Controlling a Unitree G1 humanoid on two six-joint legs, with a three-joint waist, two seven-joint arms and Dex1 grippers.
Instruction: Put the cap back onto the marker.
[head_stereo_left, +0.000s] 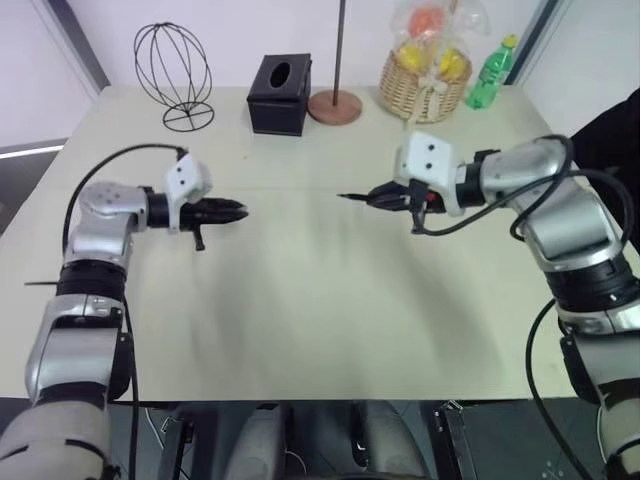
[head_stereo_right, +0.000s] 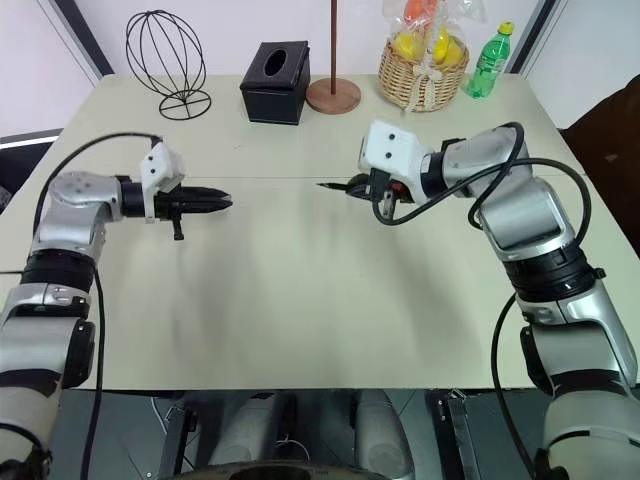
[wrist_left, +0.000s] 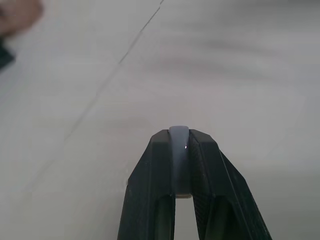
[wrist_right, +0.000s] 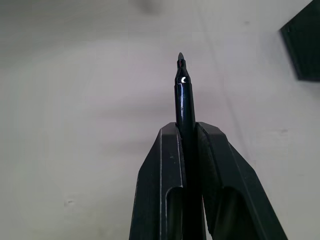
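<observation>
You are holding the cap (wrist_left: 179, 160) clamped in the left end effector (head_stereo_left: 228, 211), facing the marker (wrist_right: 183, 100) tip clamped in the right end effector (head_stereo_left: 375, 196), well apart.

Colour key. Cap (wrist_left: 179, 160): pale grey, between black fingers (wrist_left: 150, 195). Marker (wrist_right: 183, 100): glossy black. Table (head_stereo_left: 300, 300): plain cream. Tissue box (head_stereo_left: 279, 93): black. Wire frame (head_stereo_left: 174, 75): black. Basket (head_stereo_left: 424, 90): tan weave, yellow and orange contents. Bottle (head_stereo_left: 492, 72): green, yellow top. Round base (head_stereo_left: 335, 106): brown.
</observation>
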